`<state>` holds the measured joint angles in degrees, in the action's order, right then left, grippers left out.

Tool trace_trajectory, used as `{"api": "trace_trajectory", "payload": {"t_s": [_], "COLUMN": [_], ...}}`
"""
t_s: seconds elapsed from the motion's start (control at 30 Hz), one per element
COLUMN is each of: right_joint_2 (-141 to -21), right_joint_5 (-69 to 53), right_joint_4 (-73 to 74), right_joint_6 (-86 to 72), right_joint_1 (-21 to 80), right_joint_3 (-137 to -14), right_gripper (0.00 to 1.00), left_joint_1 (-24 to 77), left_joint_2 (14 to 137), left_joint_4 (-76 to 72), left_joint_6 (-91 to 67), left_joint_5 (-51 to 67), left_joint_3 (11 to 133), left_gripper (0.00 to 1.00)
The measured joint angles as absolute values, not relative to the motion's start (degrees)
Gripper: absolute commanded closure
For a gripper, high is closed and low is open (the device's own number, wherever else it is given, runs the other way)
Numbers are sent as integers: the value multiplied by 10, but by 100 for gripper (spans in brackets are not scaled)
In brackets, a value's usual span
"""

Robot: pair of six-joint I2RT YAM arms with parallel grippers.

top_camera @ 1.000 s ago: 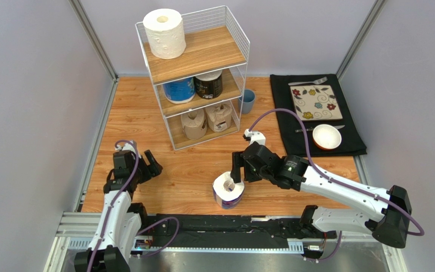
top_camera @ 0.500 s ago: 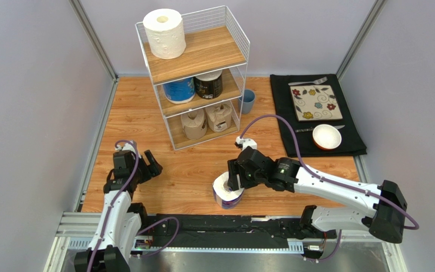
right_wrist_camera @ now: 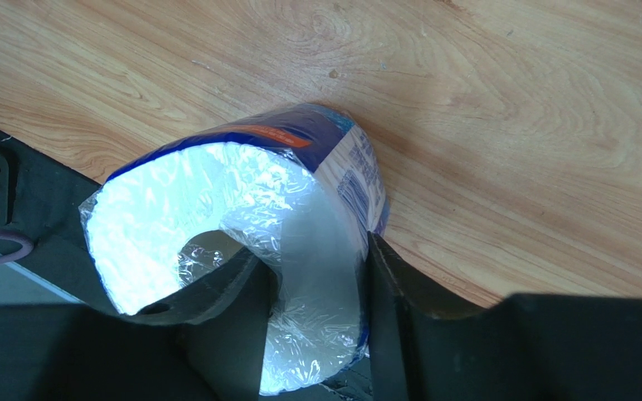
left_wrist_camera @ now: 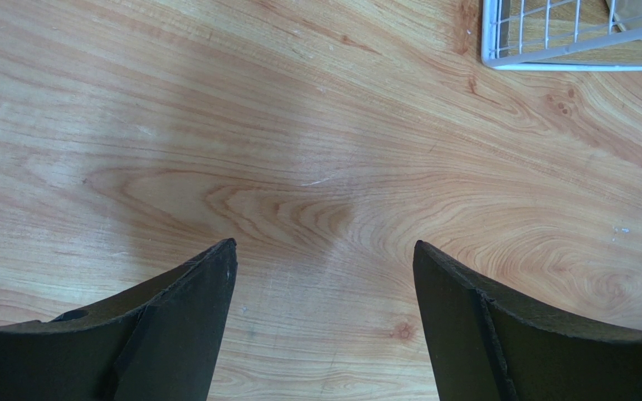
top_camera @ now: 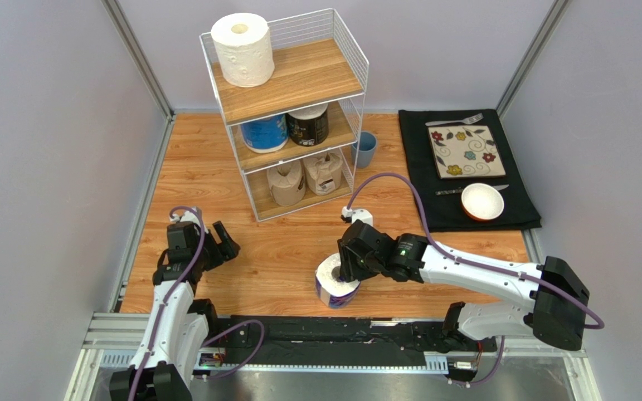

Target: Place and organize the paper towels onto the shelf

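Two grippers: left gripper (left_wrist_camera: 324, 244) hung wide open over the table (left_wrist_camera: 299, 125); right gripper (right_wrist_camera: 320, 251) had dropped and narrowed, pinching the wall of the last blue-wrapped roll (right_wrist_camera: 215, 192) at the near edge, ready to lift toward the shelf (top_camera: 308, 75).

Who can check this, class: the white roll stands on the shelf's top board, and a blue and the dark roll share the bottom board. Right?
Not quite. The blue roll and dark roll share the middle board, not the bottom; the top view shows it. The white roll does stand on the shelf's top board.
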<state>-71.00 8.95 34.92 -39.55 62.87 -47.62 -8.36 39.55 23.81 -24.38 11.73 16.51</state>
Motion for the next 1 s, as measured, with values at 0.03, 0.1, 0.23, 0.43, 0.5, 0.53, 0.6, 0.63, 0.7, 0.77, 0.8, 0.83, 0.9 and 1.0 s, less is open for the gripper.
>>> {"api": "trace_trajectory", "payload": {"t_s": [0.03, 0.1, 0.23, 0.43, 0.5, 0.53, 0.6, 0.63, 0.7, 0.77, 0.8, 0.83, 0.9, 1.0], "right_joint_2": [-710, -710, -710, -708, -708, -708, -710, -710, -715, -726, -733, -742, -766, -813], "right_joint_5": [91, 94, 101, 134, 141, 143, 144, 143, 139, 140, 140, 141, 140, 139], "right_joint_4": [350, 354, 386, 418, 418, 417, 413, 411, 399, 386, 378, 370, 362, 338], "right_joint_6": [-394, -385, -353, -270, -239, -226, -205, -196, -179, -162, -153, -144, -125, -99], "right_joint_1": [629, 629, 629, 627, 618, 612, 590, 575, 546, 524, 516, 511, 507, 503], "right_joint_3": [-476, -480, -508, -640, -698, -727, -783, -813, -867, -924, -951, -976, -1038, -1133], "right_gripper": [69, 74, 73, 72, 73, 73, 74, 75, 76, 76, 76, 76, 77, 77], "left_joint_1": [-84, -84, -84, -84, -84, -84, -84, -84, -84, -84, -84, -84, -84, -84], "left_joint_2": [396, 396, 395, 394, 394, 394, 394, 394, 394, 394, 394, 394, 394, 394], "left_joint_4": [238, 238, 238, 238, 238, 238, 238, 238, 238, 238, 238, 238, 238, 238], "left_joint_6": [-244, -244, -244, -244, -244, -244, -244, -244, -244, -244, -244, -244, -244, -244], "left_joint_5": [117, 117, 117, 117, 117, 117, 117, 117, 117, 117, 117, 117, 117, 116], "left_joint_3": [165, 165, 165, 165, 165, 165, 165, 165, 165, 165, 165, 165, 165, 165], "left_gripper": [14, 14, 14, 14, 14, 14, 14, 14, 14, 14, 14, 14, 14, 14]}}
